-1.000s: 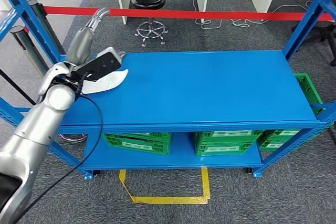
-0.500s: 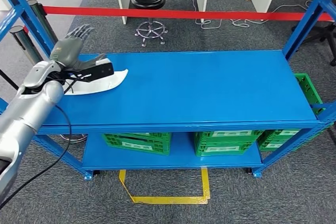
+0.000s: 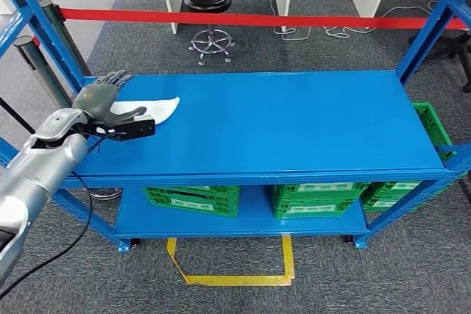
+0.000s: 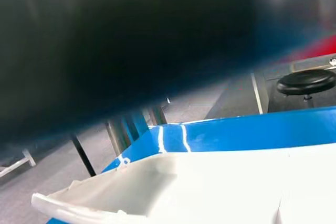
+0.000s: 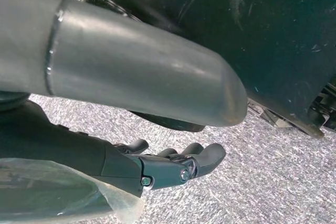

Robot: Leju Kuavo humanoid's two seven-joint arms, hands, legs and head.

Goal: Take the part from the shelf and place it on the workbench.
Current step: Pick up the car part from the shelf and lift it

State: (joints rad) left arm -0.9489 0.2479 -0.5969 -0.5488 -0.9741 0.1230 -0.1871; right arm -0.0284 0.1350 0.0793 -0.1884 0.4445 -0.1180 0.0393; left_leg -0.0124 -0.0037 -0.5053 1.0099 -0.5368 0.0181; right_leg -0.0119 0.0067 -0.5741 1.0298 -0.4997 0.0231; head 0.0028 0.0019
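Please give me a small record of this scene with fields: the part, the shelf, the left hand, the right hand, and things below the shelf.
part: white part, lying flat at the left end of the top shelf
shelf: blue shelf, top level bare apart from the part
left hand: left hand lies over the part's left end, fingers spread; grip cannot be told
right hand: right hand hangs over the grey carpet, fingers slightly curled, holding nothing
below shelf: green crates on the lower level
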